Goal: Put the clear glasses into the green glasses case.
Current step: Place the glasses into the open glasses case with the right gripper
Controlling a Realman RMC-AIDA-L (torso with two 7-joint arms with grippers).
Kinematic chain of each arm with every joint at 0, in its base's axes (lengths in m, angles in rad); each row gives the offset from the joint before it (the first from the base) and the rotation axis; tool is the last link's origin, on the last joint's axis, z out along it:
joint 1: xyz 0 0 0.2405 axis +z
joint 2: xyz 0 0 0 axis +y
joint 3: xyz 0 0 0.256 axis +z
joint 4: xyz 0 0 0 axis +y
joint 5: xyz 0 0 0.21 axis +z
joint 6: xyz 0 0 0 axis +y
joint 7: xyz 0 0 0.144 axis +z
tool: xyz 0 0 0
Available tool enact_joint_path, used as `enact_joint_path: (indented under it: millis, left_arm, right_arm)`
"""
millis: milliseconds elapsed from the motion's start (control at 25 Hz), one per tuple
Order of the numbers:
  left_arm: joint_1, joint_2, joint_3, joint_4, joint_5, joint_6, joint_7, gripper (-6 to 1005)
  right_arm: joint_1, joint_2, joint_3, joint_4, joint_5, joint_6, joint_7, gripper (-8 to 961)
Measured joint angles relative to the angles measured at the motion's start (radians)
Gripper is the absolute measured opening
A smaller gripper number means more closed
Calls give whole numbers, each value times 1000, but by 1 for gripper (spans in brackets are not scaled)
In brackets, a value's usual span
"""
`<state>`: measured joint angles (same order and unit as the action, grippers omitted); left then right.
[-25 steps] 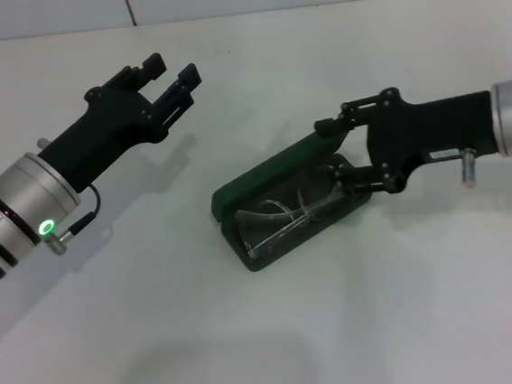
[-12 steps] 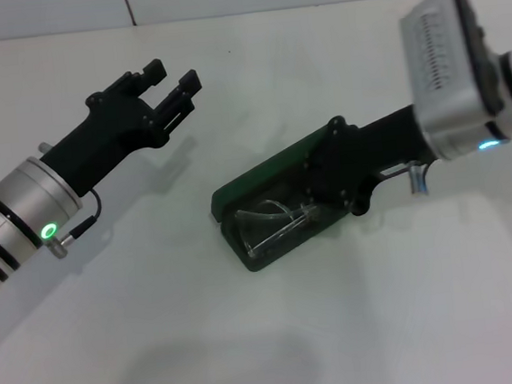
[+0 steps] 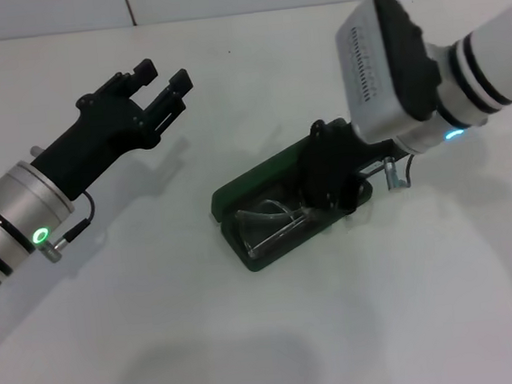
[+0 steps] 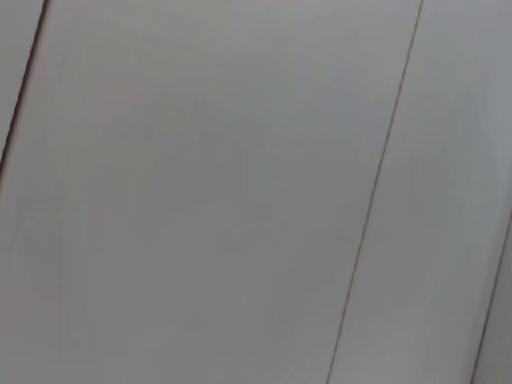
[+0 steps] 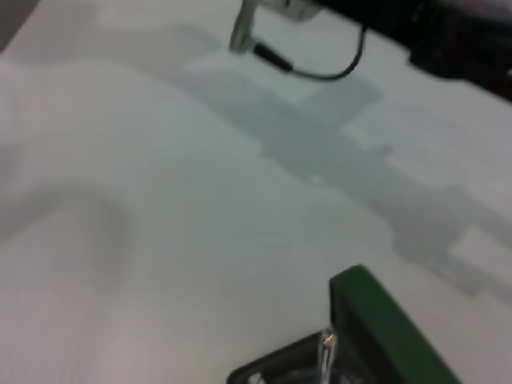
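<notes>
— Down at the centre of the head view, is that the clear glasses [image 3: 273,224] already lying inside the green glasses case [image 3: 259,181]?

— Looks like it to me. You can see the frame and one thin arm sitting in the dark tray, with the lid standing open behind, toward the upper side.

— So the job's nearly done?

— I'd judge so. The glasses seem to be in; whether they sit flat enough I can't say, since the right gripper [image 3: 327,178] covers the case's right end. The lid is not shut, though the task only asks for putting them in.

— Is that gripper holding anything?

— Can't tell. It's turned over and its fingers are hidden under its own body, right on the case.

— And the other arm?

— The left gripper [image 3: 162,83] hangs in the upper left, well apart from the case, fingers spread with nothing between them. Idle, I'd say.

— What's left, then?

— Probably just letting go and backing off.
</notes>
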<state>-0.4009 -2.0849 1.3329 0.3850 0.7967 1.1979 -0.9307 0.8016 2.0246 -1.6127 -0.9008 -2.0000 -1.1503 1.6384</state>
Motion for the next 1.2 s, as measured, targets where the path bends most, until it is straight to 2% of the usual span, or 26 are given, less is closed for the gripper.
enact_joint_path:
  millis: [520, 760, 1040, 1200]
  left_arm:
    - [5, 1, 0, 0, 0, 0, 2, 575]
    - [5, 1, 0, 0, -1, -5, 3, 576]
    - [-1, 3, 0, 0, 1, -7, 3, 577]
    - [-1, 5, 0, 1, 2, -7, -2, 577]
  right_arm:
    - [98, 3, -211, 51, -51, 139, 100, 115]
    - [103, 3, -222, 51, -50, 154, 100, 119]
    - [38, -2, -183, -69, -64, 104, 103, 123]
    - [28, 1, -178, -90, -94, 96, 114, 126]
